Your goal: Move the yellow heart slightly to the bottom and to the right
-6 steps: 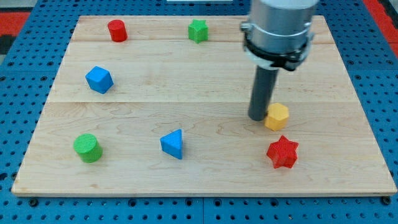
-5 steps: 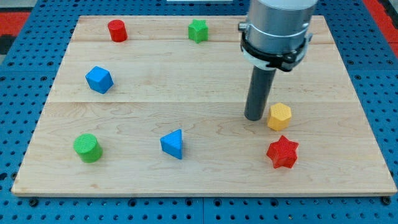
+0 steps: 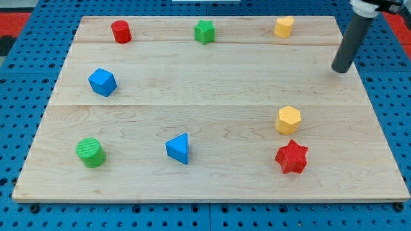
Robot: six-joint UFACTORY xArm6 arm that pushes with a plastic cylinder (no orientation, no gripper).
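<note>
The yellow heart [image 3: 284, 26] lies near the board's top edge, right of centre. My tip [image 3: 340, 70] stands near the board's right edge, to the right of and below the heart, well apart from it and touching no block. A yellow hexagon [image 3: 288, 120] lies lower on the board, below the heart and to the left of my tip.
A red star [image 3: 292, 157] lies just below the yellow hexagon. A green star [image 3: 204, 31] and a red cylinder [image 3: 121, 31] lie along the top. A blue cube [image 3: 102, 82], a green cylinder [image 3: 90, 152] and a blue triangle [image 3: 178, 148] lie on the left half.
My tip has moved from beside the yellow hexagon's left side up and to the right edge of the board. The yellow heart, hidden by the arm before, now shows.
</note>
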